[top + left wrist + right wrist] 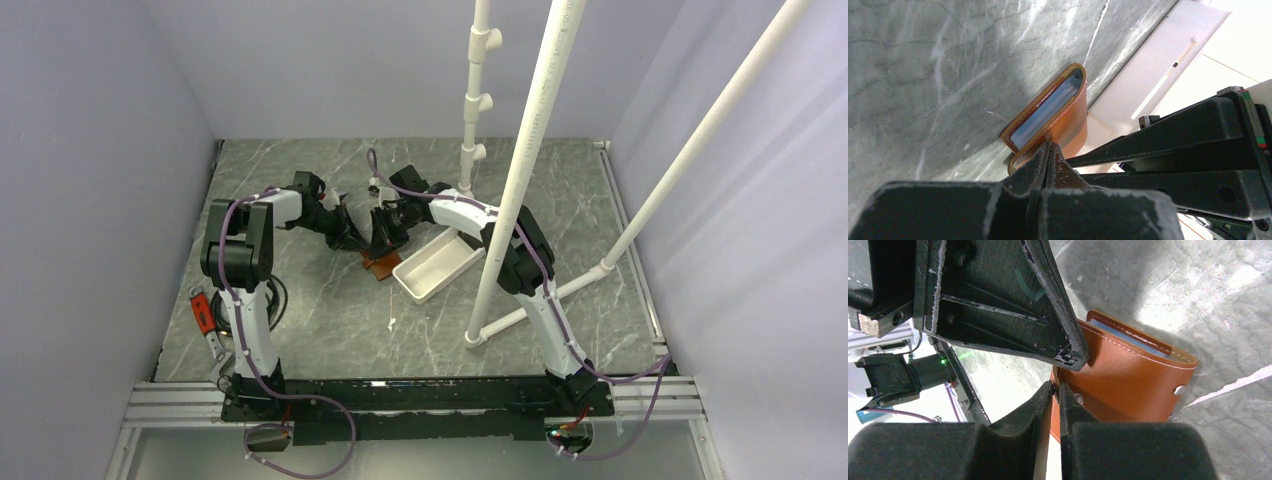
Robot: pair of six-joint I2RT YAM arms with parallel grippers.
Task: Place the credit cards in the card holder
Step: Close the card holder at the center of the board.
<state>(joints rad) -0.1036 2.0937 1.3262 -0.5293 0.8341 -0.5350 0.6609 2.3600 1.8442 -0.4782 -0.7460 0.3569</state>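
Right jaws nearly shut, seem to pinch wallet (1128,375) edge, to keep it steady. Left jaws fully shut, pinching wallet beside white tray (445,275). Blue card (1048,111) sits inside fold.

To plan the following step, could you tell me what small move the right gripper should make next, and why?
Probably finish closing the right gripper on the card holder's edge: its fingers flank that edge with only a slit between, while the left gripper, shut, pinches the holder, a blue card inside.
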